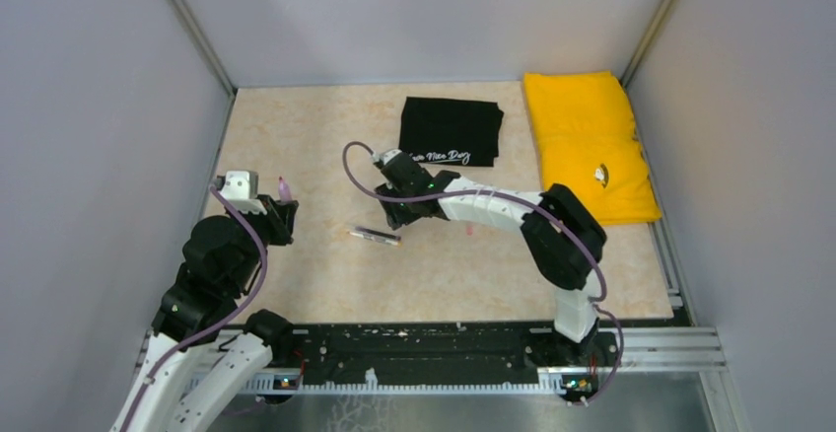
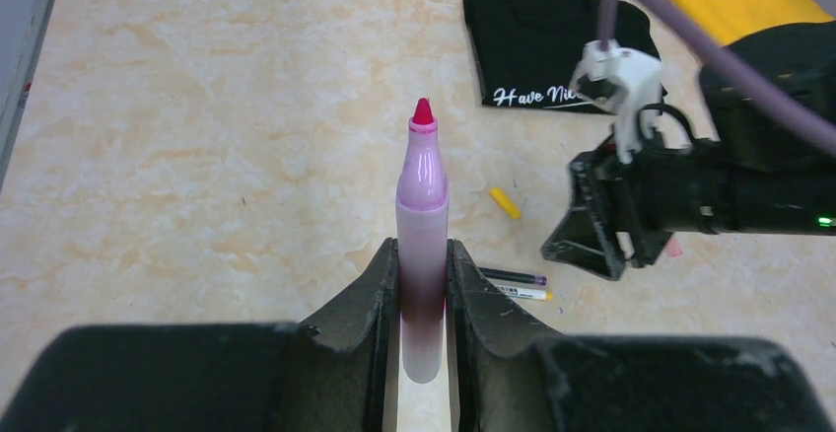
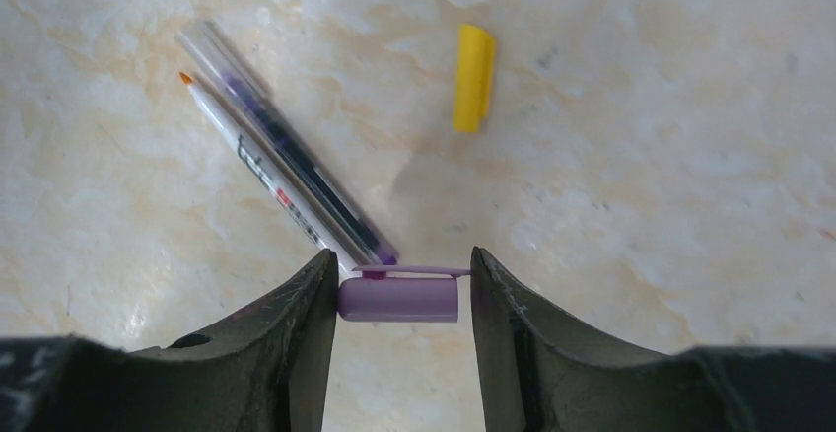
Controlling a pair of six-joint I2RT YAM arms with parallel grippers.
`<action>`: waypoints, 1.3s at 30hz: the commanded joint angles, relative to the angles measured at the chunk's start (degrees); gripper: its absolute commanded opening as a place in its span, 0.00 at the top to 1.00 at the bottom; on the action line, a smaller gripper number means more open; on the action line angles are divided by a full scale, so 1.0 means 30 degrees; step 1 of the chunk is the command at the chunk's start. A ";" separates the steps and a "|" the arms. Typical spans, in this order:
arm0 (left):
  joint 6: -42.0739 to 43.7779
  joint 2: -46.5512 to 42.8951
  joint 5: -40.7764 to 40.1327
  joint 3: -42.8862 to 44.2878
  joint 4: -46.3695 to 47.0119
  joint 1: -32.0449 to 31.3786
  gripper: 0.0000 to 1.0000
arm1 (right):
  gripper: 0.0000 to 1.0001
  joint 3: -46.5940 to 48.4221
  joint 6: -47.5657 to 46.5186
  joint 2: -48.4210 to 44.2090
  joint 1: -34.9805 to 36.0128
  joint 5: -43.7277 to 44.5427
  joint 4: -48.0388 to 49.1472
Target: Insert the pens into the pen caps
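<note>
My left gripper [image 2: 422, 250] is shut on a pale pink pen [image 2: 422, 185], which stands between the fingers with its red tip pointing away; it is held over the table's left side [image 1: 284, 200]. My right gripper [image 3: 404, 254] is low over the table's middle [image 1: 392, 217], jaws holding a purple pen cap [image 3: 398, 299] crosswise. The left finger touches the cap; the right finger touches its clip end. Just beyond it lie a black-and-white pen [image 3: 258, 161] with an orange tip and a dark purple-tipped pen [image 3: 296, 161], side by side. A yellow cap [image 3: 474, 77] lies further off.
A folded black shirt [image 1: 452, 128] and a folded yellow cloth [image 1: 587, 146] lie at the back of the table. Grey walls close in the left, right and back. A small pink piece [image 2: 674, 248] shows beside the right arm.
</note>
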 commanded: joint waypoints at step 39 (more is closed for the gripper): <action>0.0444 0.0204 0.0567 -0.0114 0.0291 -0.0037 1.00 | 0.30 -0.4171 -1.0866 -0.3283 -0.1831 -0.3078 -0.0149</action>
